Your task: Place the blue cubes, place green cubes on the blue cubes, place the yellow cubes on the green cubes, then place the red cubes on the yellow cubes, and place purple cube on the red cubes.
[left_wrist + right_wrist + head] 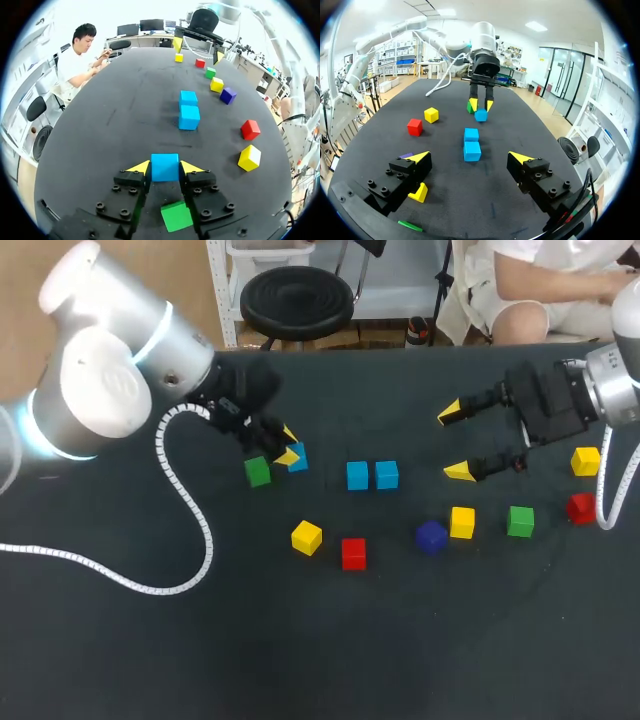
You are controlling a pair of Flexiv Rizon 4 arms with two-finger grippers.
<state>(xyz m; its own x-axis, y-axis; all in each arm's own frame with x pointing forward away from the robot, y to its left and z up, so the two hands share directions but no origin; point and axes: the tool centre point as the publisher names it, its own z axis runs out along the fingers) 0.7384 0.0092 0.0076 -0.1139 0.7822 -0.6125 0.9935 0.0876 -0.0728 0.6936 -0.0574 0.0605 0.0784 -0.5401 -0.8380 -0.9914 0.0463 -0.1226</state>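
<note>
The left fingers (139,167) were clamped on a blue cube (165,167), with one yellow tip pressed against each of its two sides. Whether that cube touched the desk (300,640) could not be told. A green cube (257,471) lay just beside the held one, partly under the left wrist.

The right fingers (460,471) stood wide apart and held nothing, hanging over bare desk on the right side.

Between the two arms, near the middle of the desk, a pair of blue cubes (357,476) sat side by side, touching or very nearly so. On the robot's side of that pair, a yellow cube (306,537) and a red cube (353,553) lay close together but apart.

Further right, a purple cube (431,537) sat just beside a second yellow cube (462,522), with a second green cube (520,521) a little beyond. A second red cube (580,508) and a third yellow cube (585,461) lay near the right wrist.
</note>
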